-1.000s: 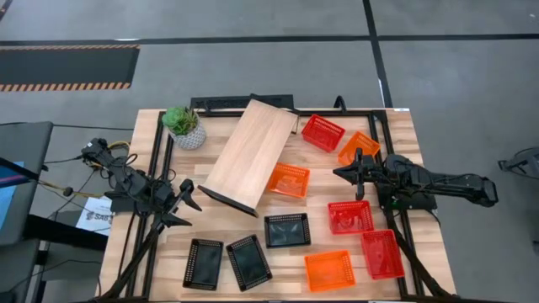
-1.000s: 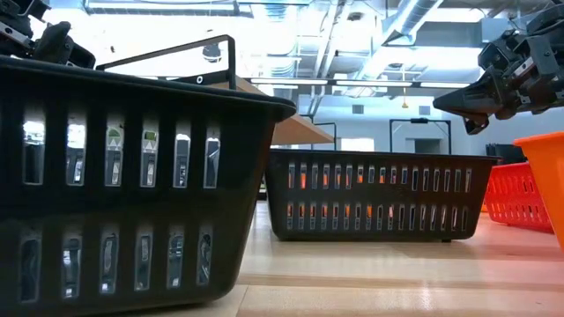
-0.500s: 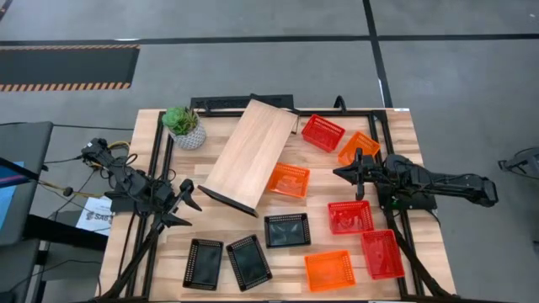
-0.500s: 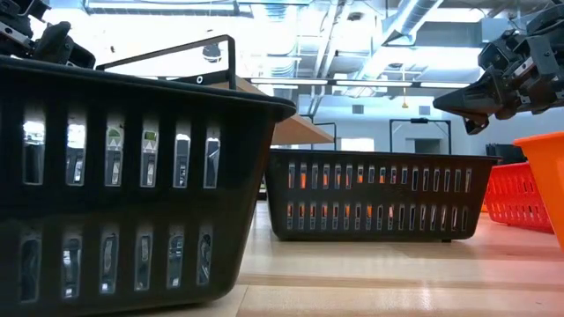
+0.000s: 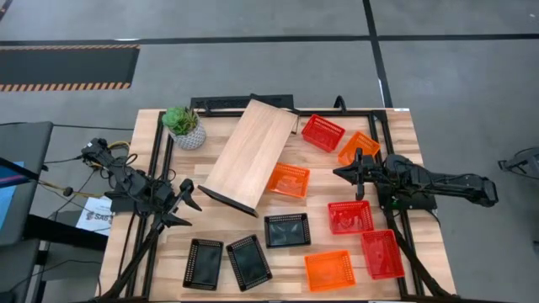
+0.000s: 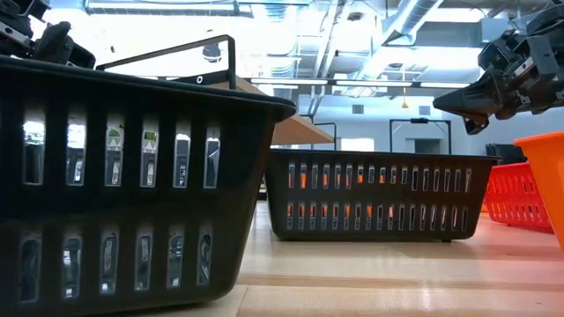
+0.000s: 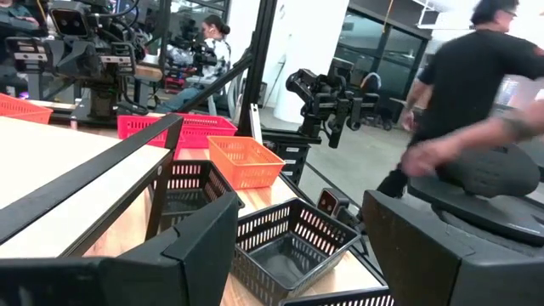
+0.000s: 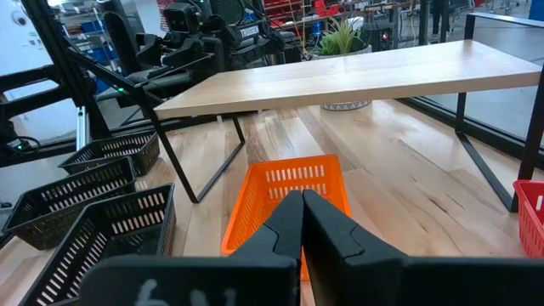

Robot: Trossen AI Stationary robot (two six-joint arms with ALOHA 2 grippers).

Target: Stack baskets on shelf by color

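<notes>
- Plastic mesh everywhere in the high view: nine baskets lie loose on the slatted table [image 5: 404, 126], none on the shelf [image 5: 250, 156], which sits at a slant in the middle. Three black baskets [image 5: 227, 261] cluster at the near edge; the red baskets [image 5: 349, 217] and orange ones are scattered on the right. The left gripper [image 5: 187, 204] hovers near the shelf's near corner, fingers spread; the right gripper [image 5: 350, 171] hangs between an orange basket [image 5: 289, 180] and a red basket [image 5: 359, 146].
- Low view: a black basket wall [image 6: 132, 185] fills the foreground, thin and slotted. I judge these light, slightly flexible and a bit slippery; pinching the rim of a wall looks the safest hold.
- Left wrist view: the spread fingers [image 7: 204, 246] frame a black basket [image 7: 293, 246], with an orange basket [image 7: 245, 160] and a red one beyond. A person passes in the room behind.
- Right wrist view: the fingers [image 8: 289, 223] are pressed together, holding nothing, aimed at the orange basket [image 8: 293, 191] in front of the shelf's edge [image 8: 340, 85].
</notes>
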